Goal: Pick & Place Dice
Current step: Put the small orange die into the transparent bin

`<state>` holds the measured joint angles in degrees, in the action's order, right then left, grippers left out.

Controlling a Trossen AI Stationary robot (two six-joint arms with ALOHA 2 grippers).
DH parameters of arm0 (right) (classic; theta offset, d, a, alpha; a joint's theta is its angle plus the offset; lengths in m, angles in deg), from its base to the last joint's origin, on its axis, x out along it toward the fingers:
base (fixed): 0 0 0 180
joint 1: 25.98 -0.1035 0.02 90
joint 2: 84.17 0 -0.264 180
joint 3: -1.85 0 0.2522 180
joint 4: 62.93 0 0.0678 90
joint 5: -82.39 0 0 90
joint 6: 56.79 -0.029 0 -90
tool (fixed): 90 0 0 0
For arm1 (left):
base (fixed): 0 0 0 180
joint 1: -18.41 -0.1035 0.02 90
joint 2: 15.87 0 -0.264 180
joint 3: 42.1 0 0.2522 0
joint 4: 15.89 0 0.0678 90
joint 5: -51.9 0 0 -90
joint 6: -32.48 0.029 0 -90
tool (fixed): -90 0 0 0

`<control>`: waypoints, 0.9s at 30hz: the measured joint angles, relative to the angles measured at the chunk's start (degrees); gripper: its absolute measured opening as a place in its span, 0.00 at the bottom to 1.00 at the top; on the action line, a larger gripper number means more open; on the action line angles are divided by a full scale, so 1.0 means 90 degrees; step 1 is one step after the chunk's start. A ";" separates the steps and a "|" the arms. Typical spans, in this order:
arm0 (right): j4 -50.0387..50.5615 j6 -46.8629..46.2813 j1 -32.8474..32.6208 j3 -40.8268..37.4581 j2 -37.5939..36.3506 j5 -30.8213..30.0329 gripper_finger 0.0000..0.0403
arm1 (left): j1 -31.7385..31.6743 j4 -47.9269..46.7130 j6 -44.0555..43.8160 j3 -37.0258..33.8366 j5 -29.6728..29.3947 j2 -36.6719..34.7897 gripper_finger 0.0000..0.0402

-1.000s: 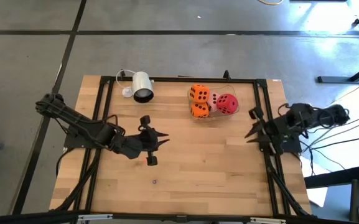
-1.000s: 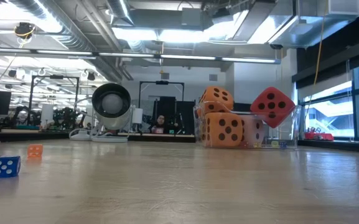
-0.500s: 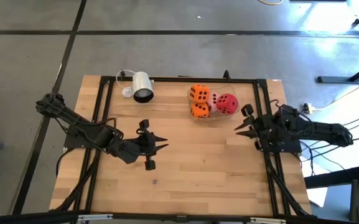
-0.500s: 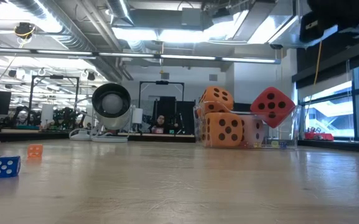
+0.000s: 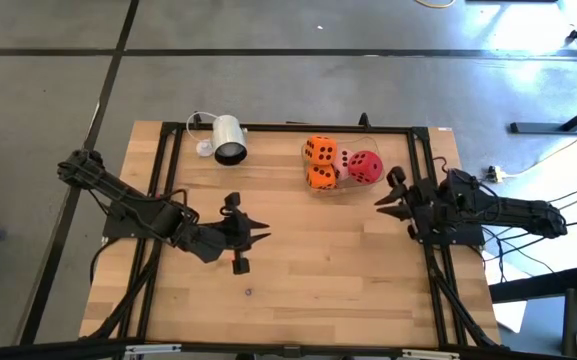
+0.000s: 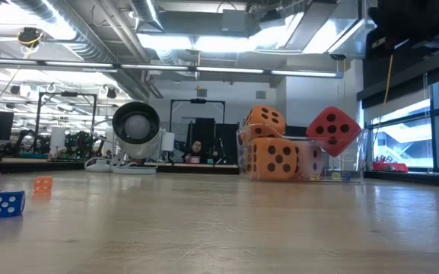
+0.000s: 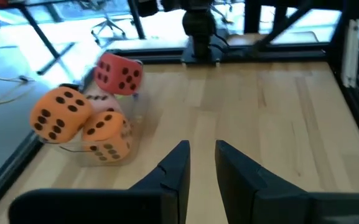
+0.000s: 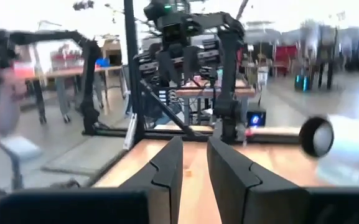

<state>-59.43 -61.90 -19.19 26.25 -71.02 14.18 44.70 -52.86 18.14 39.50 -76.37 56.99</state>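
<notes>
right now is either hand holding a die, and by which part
Nothing is held. The left hand and right hand both show empty gaps; the dice sit untouched.

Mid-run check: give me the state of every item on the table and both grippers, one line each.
Orange dice: two large ones, stacked in the clear container; one small one on the table.
Red die: resting tilted on the pile.
Pink die: wedged between them.
White lamp: standing on its base.
Left gripper: nearly closed, empty.
Right gripper: nearly closed, empty, beside the dice.

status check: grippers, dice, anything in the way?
Left gripper mid-table, jaws slightly apart, empty. Right gripper at table's right side near the dice, jaws slightly apart, empty. Large dice clustered in a clear container, two small ones on the table, untouched. White lamp well clear.
</notes>
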 joint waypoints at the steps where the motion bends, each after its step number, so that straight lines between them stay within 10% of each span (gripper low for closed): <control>1: 0.0011 -0.0349 0.0000 0.0000 0.0000 -0.0068 0.18 | 0.0000 -0.0041 0.0000 0.0000 0.0099 0.0000 0.17; 8: 0.0051 -0.2411 0.0000 0.0000 0.0002 -0.0472 0.18 | -0.0002 -0.0330 -0.0005 0.0000 0.0794 0.0029 0.17; 27: 0.0051 -0.2528 0.0000 0.0000 0.0005 -0.0489 0.18 | -0.0002 -0.0890 -0.1470 0.0002 0.2596 0.1206 0.16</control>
<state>-58.97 -84.65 -19.19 26.25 -70.98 9.78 44.68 -60.88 4.91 39.52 -53.01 67.85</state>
